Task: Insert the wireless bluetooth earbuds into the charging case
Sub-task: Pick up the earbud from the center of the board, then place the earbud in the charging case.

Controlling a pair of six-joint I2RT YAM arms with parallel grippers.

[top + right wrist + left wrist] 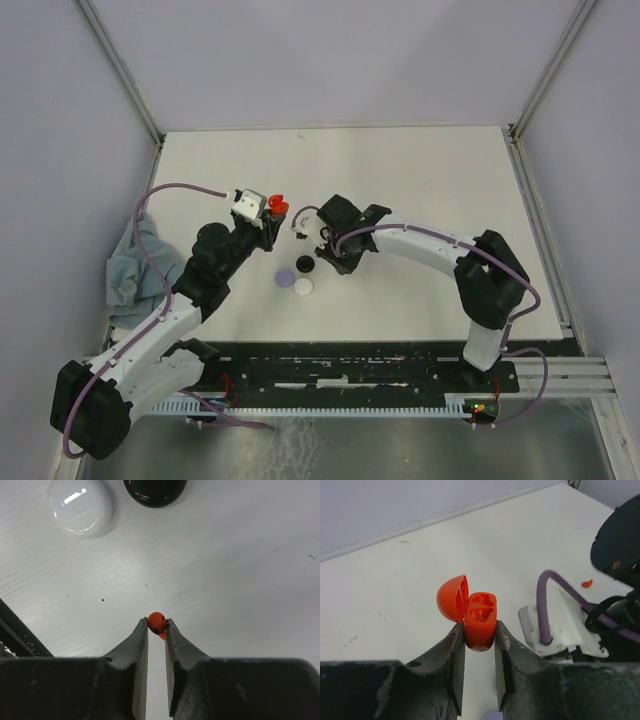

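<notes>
The red charging case [480,622] stands open, its lid [451,599] tipped back and both wells bare. My left gripper [480,632] is shut on the case body and holds it above the table, also seen from above [275,207]. My right gripper [157,626] is shut on a red earbud [157,622], pinched at the very fingertips just over the white table. From above, the right gripper [322,258] points down beside the discs. Another small red earbud [587,583] lies on the table past the right wrist.
Three round discs lie near the table's middle: lavender [285,279], black [305,264] and white [303,287]. The white one [80,510] and the black one [155,490] sit just ahead of the right fingers. A grey-blue cloth [125,265] is bunched at the left edge.
</notes>
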